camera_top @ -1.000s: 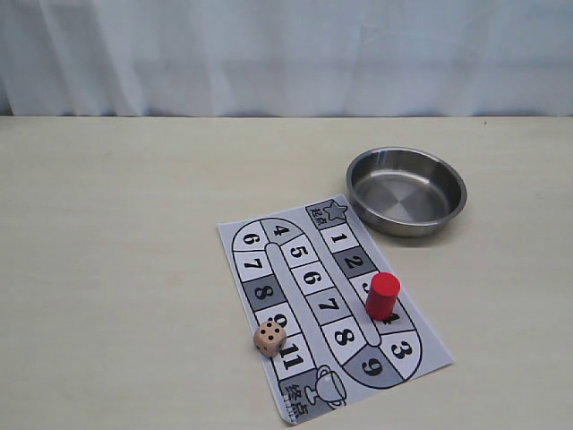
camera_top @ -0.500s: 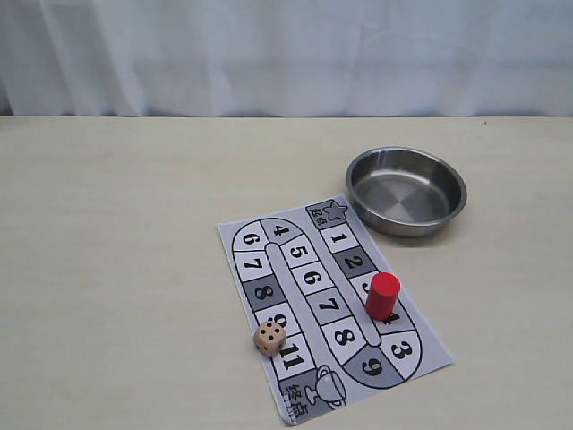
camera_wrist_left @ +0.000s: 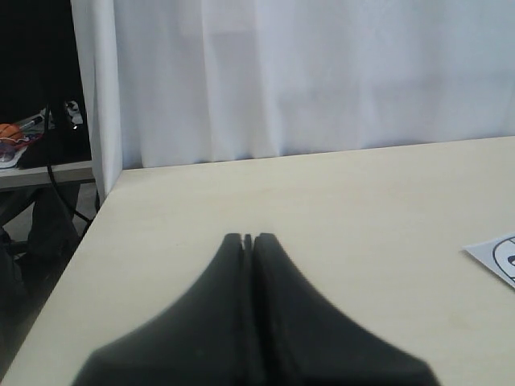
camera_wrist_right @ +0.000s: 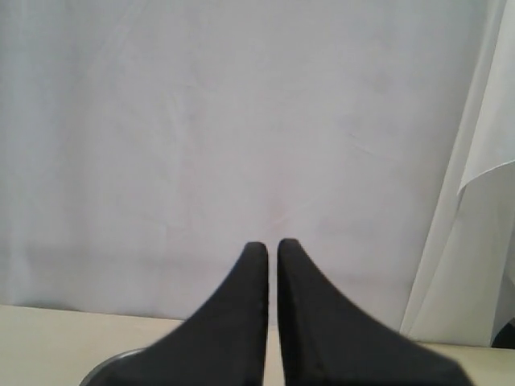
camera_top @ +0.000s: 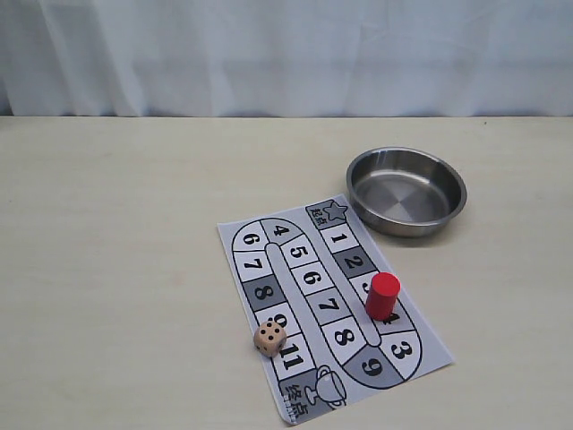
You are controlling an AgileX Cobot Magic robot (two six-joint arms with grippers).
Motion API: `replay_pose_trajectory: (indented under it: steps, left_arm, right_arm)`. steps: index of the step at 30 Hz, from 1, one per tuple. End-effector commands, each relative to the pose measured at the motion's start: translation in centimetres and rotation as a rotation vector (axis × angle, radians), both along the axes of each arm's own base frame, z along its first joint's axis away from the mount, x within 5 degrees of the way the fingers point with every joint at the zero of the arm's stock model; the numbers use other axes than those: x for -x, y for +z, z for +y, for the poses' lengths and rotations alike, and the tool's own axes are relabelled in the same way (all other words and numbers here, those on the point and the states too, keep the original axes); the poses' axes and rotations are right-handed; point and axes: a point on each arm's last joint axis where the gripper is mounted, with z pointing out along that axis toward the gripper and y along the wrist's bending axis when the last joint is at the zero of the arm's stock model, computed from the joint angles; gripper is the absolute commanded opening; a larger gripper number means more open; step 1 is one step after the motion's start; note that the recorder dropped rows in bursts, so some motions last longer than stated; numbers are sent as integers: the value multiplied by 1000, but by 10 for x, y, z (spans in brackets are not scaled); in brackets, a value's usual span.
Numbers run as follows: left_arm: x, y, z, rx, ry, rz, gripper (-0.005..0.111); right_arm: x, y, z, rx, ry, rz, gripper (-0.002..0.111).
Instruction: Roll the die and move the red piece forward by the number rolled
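The die (camera_top: 269, 338), a pale tan cube with dark pips, rests at the left edge of the paper game board (camera_top: 260, 231), beside square 11. On the board's right lane, just below square 2, stands the upright red piece (camera_top: 382, 296). Neither gripper appears in the exterior view. The left gripper (camera_wrist_left: 249, 239) is shut with nothing in it, above bare table, with a corner of the board (camera_wrist_left: 495, 256) off to one side. The right gripper (camera_wrist_right: 272, 245) faces the white curtain, its fingers almost touching and holding nothing.
A round steel bowl (camera_top: 407, 191) sits on the table beyond the board at the right, and its rim (camera_wrist_right: 105, 366) shows beside the right fingers. A white curtain (camera_top: 286, 54) closes the back. The table's edge (camera_wrist_left: 80, 241) and some clutter lie past the left gripper.
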Motion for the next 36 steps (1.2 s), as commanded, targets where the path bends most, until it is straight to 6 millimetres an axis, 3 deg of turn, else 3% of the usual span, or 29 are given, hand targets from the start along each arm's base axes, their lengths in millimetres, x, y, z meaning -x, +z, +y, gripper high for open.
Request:
replay_pose_trajectory:
  steps: [1, 11, 14, 16, 36]
  left_arm:
    - [0, 0, 0, 9, 0, -11, 0]
    - [0, 0, 0, 9, 0, -11, 0]
    - [0, 0, 0, 9, 0, -11, 0]
    - [0, 0, 0, 9, 0, -11, 0]
    - [0, 0, 0, 9, 0, -11, 0]
  right_arm:
    - [-8, -18, -2, 2, -12, -48, 4]
    - [-22, -68, -3, 19, -21, 69, 4]
    - [-24, -80, -3, -49, -12, 104, 4]
    - [-25, -89, -4, -48, -23, 196, 4]
    - [-25, -91, -4, -55, -27, 225, 4]
